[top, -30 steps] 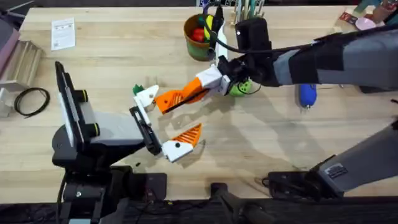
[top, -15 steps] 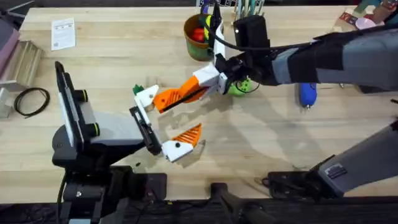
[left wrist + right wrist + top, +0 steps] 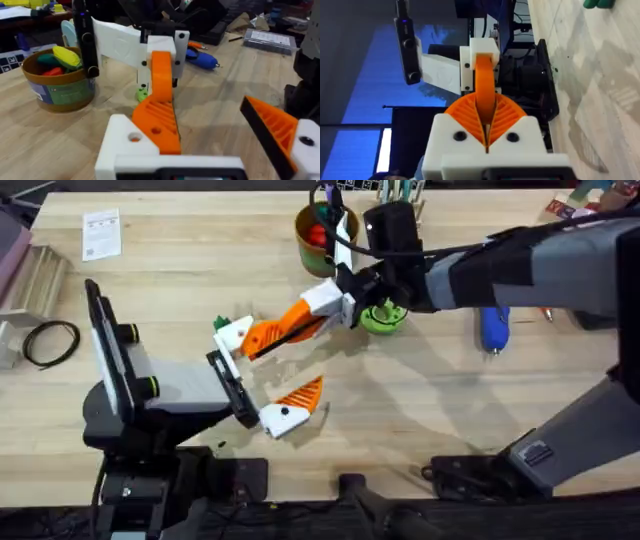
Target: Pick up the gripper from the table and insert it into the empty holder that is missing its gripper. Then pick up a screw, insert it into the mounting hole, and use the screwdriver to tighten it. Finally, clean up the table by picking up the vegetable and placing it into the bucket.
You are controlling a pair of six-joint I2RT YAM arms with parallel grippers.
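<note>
My right gripper [image 3: 308, 314] reaches across the table, shut on the orange ribbed gripper [image 3: 272, 332]. That piece's far end lies against the empty white holder [image 3: 235, 335] on my left arm. The left wrist view shows the gripper [image 3: 159, 117] resting beside the holder [image 3: 125, 147], whose mounting hole [image 3: 134, 136] is uncovered. I cannot tell how deep it sits. My left gripper [image 3: 256, 376] is open, and its other holder [image 3: 282, 418] carries an orange finger. The blue screwdriver [image 3: 494, 330] lies at right. A dark-green vegetable [image 3: 220, 324] sits by the holder. The bucket [image 3: 318, 232] stands at the back.
A bright-green disc [image 3: 383, 318] lies under the right wrist. A paper card [image 3: 101, 232], a ridged metal piece [image 3: 35, 275] and a black cable coil [image 3: 50, 342] lie at the left. Tools stand at the back edge [image 3: 395, 190].
My right arm has shifted left and slightly toward the back, carrying the orange gripper closer against the white holder. The left arm has stayed put.
</note>
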